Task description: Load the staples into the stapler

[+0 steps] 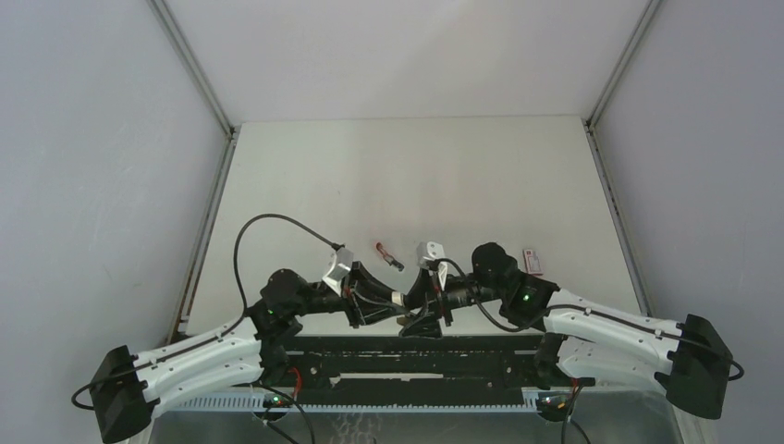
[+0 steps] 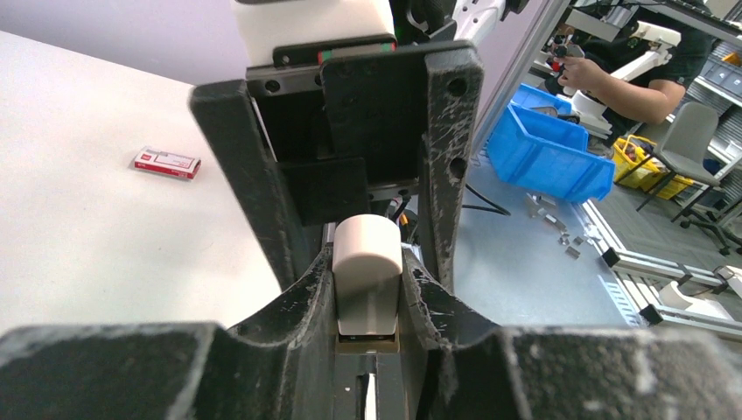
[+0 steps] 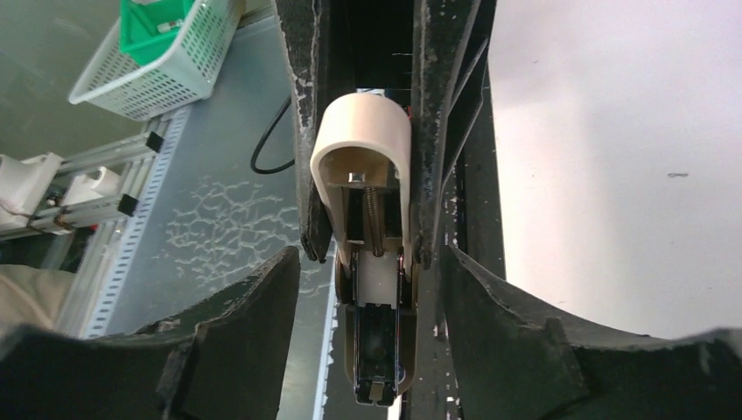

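Two grippers met over the near middle of the table (image 1: 407, 176), facing each other. The left gripper (image 2: 367, 265) was clamped on the stapler (image 3: 360, 131), a cream-coloured body held between the arms. Its open side was turned to the right wrist camera, so a spring (image 3: 376, 219) and a dark channel (image 3: 376, 350) showed inside. The right gripper (image 3: 370, 256) had its fingers apart, one on each side of the stapler, and I could not see them touching it. I judged that the step in hand was opening or steadying the stapler, and that the loading was not yet begun. I could not recognise the staples in any view, and a small metal piece (image 3: 372, 391) at the end of the channel was too unclear to name. A small pink-red item (image 1: 386, 252) with a dark end lay just far of the grippers, and a white-and-red box (image 2: 166, 163) lay near, on the right. The next move, in my opinion, called for the right fingers to close gently on the free part without twisting the stapler out of the left grip. The table was pale and matte, with grey walls (image 1: 92, 139) around it. Beyond the near edge the wrist views showed a workshop with a blue bin (image 2: 547, 153), a green-and-white basket (image 3: 153, 66) and a seated person (image 2: 630, 79).
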